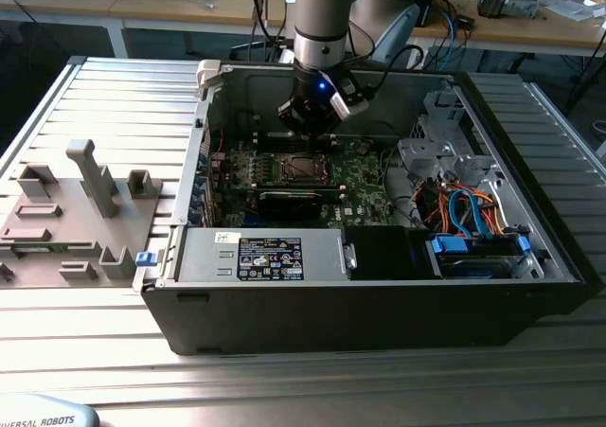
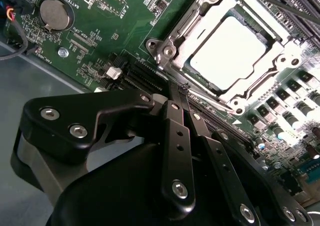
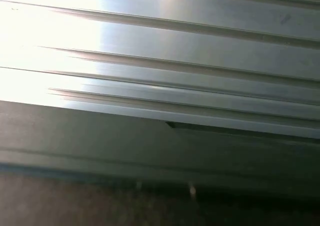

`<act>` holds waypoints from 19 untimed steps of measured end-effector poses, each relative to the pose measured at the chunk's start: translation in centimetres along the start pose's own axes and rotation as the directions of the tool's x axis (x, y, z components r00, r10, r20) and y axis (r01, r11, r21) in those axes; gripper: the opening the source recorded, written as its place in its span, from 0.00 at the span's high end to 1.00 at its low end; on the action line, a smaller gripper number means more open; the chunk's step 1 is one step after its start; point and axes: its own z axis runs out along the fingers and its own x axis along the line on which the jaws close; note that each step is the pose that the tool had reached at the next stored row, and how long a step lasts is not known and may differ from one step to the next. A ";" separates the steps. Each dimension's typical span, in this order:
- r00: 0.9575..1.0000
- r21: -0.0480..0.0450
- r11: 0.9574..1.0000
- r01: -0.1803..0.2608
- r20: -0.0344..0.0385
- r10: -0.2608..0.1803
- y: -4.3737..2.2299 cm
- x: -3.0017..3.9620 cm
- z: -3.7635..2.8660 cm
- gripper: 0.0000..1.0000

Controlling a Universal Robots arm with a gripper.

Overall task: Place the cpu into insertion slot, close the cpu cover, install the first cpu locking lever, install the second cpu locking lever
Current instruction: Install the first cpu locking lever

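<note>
Clenched end effector [image 2: 181, 93] hovers just beside the cpu [image 2: 227, 53] and its cpu cover [image 2: 260, 78].

You see a round silver-grey arm [image 1: 320, 15] with a light blue band on top. Its black gripper [image 2: 181, 93] has flat links, shiny silver screws and a small blue light.

An open computer case [image 1: 379, 285] lies on a ribbed metal table [image 1: 95, 96]; the arm [image 1: 322, 20] reaches down into it, its gripper [image 1: 315, 135] hanging just above the green board [image 1: 355, 186], near the socket [image 1: 303, 169]; grey plastic holders [image 1: 66, 214] sit at the exterior view's left; blue cables [image 1: 469, 209] coil at its right.
</note>
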 end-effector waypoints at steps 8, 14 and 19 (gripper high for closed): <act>1.000 0.000 1.000 0.001 0.000 -0.001 -0.51 0.06 0.00 0.89; 1.000 0.000 1.000 0.001 0.000 -0.001 -0.62 0.08 0.06 0.89; 1.000 0.003 1.000 0.001 0.000 -0.001 -0.61 0.07 0.26 0.89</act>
